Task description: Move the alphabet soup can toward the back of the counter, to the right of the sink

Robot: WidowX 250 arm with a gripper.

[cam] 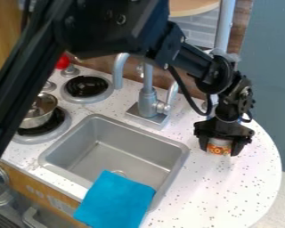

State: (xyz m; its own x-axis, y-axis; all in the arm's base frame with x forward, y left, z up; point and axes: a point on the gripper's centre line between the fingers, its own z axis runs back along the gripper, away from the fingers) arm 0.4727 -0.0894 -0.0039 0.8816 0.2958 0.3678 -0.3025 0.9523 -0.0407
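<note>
A: Cam view. Report pos. of can point(218, 146) rel. to sink point(118, 156).
B: Can w/ orange-patterned label: right of sink as viewed, over the pale speckled countertop point(213, 189). Contact w/ surface: can't tell.

A: Gripper point(220, 145) status?
B: Same pos., pointing down. Fingers narrowed onto can, one per side; can fills the gap.

A: Progress, pls.
B: Done, as judged: gripper aligned w/ can, grasp apparently made. Left: release not done; can not free of fingers. Lift status: n/a, height unclear.

A: Adjacent items?
B: Faucet point(148, 104): behind sink. Blue cloth point(116, 200): draped over sink's front rim, partly inside. Metal pot point(39, 116): left of sink, on front burner point(59, 127). Rear burner point(85, 86): beyond sink's left rear corner, no pot on it.

A: Sink contents?
B: Cloth edge only, as far as seen; part of basin hidden under cloth.
</note>
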